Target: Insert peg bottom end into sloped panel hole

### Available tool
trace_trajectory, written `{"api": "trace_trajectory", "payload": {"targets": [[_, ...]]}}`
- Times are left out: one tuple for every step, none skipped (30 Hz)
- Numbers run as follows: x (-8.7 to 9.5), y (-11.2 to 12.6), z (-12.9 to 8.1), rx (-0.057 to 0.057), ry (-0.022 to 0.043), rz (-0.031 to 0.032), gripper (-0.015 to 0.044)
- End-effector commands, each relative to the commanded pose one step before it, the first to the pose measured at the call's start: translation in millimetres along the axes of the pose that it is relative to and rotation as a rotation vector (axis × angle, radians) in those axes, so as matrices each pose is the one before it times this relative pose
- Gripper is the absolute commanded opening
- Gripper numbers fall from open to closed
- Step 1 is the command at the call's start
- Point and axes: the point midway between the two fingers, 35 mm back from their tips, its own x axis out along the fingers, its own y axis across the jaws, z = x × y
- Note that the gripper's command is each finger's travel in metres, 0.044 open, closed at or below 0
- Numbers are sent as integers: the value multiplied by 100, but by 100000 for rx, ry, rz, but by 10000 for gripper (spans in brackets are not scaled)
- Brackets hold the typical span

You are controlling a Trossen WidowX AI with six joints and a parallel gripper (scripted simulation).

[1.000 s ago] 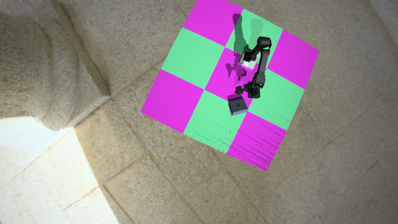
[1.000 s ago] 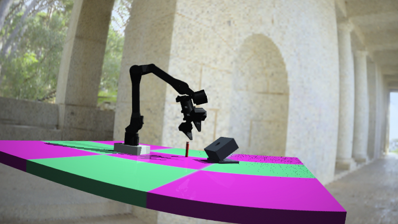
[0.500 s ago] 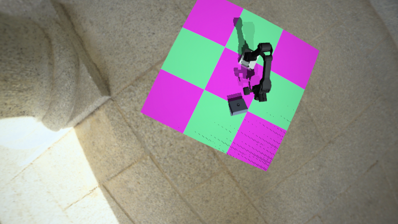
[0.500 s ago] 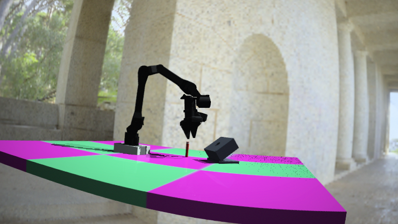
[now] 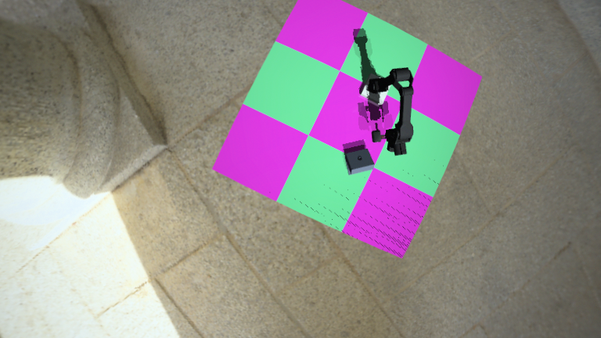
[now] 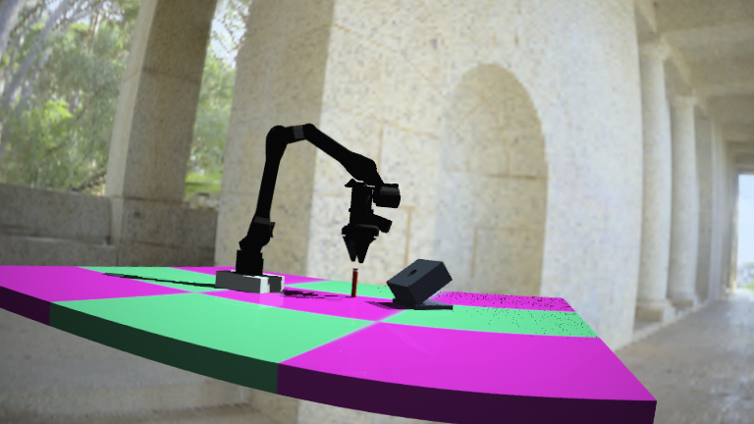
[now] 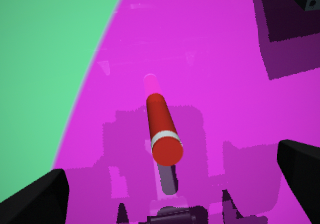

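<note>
One slim, stiff red peg (image 7: 163, 131) stands directly below my end effector (image 6: 358, 252), fingers spread wide and holding nothing; I'd grip its smooth, likely slippery shaft near the top.

Counted on the checkered table (image 6: 183, 319): one red peg (image 6: 353, 283), one sloped panel (image 6: 417, 282) with one hole (image 6: 411, 272), one black arm (image 6: 311, 144) with one gripper (image 6: 357, 255), two fingers, one pale base block (image 6: 248, 282).
</note>
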Motion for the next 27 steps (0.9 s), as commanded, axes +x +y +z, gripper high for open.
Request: {"api": "trace_trajectory", "payload": {"targets": [[635, 119, -54, 678, 536, 678, 440], [165, 1, 12, 0, -1, 0, 440], [165, 1, 11, 0, -1, 0, 440], [165, 1, 10, 0, -1, 0, 440], [165, 0, 9, 0, 0, 0, 440], [165, 0, 8, 0, 0, 0, 440], [165, 0, 7, 0, 0, 0, 440], [165, 0, 6, 0, 0, 0, 440], [164, 0, 5, 0, 0, 0, 440], [164, 0, 4, 0, 0, 0, 440], [164, 0, 3, 0, 0, 0, 440], [164, 0, 2, 0, 0, 0, 440], [164, 0, 1, 0, 1, 0, 440], [163, 0, 0, 0, 1, 0, 440], [163, 0, -1, 0, 1, 0, 440], [163, 0, -2, 0, 1, 0, 440], [163, 0, -3, 0, 1, 0, 440], [163, 0, -4, 0, 1, 0, 440], [162, 0, -5, 0, 1, 0, 440], [162, 0, -7, 0, 1, 0, 440], [162, 0, -8, 0, 1, 0, 440], [162, -1, -9, 0, 2, 0, 440], [161, -1, -10, 0, 2, 0, 440], [161, -1, -11, 0, 2, 0, 440], [161, -1, -12, 0, 2, 0, 440], [161, -1, -13, 0, 2, 0, 440], [160, -1, -14, 0, 2, 0, 440]]}}
